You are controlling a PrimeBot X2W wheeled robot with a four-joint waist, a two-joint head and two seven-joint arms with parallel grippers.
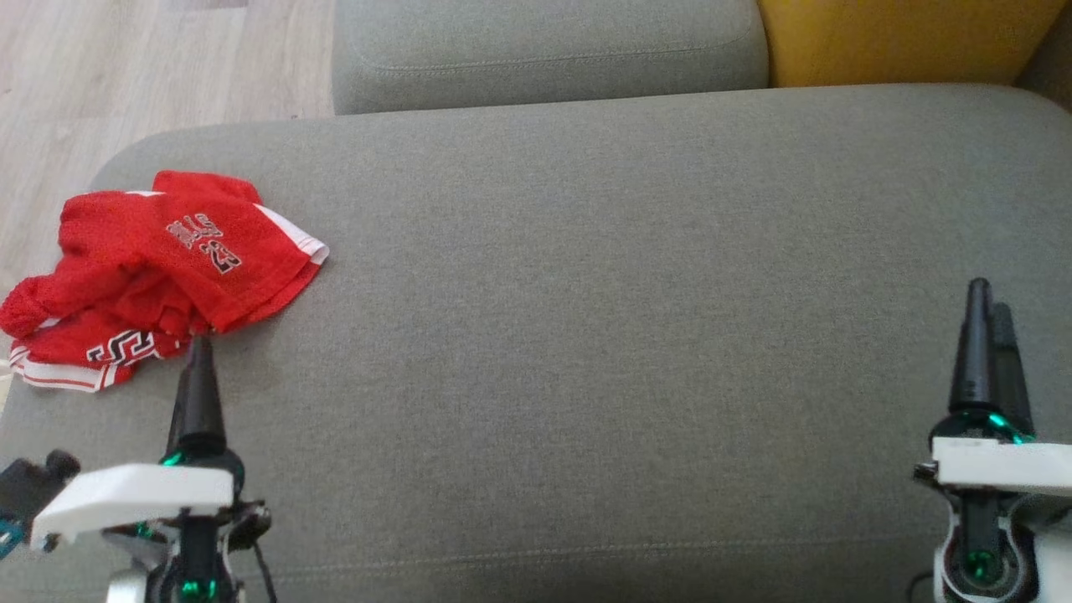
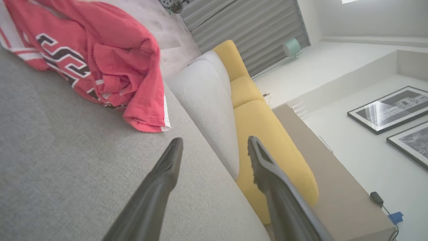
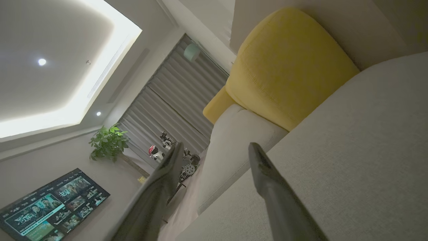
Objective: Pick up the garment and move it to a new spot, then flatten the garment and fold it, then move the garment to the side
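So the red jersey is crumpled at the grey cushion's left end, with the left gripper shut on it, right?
No: the left gripper is open, holding nothing, as the left wrist view shows. The jersey does lie crumpled there.

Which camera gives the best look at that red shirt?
The head view: it shows almost the whole crumpled red shirt lying on the grey cushion, lettering included. The left wrist view catches it cut off by the frame's edge. The right wrist view looks past the yellow cushion toward the curtains.
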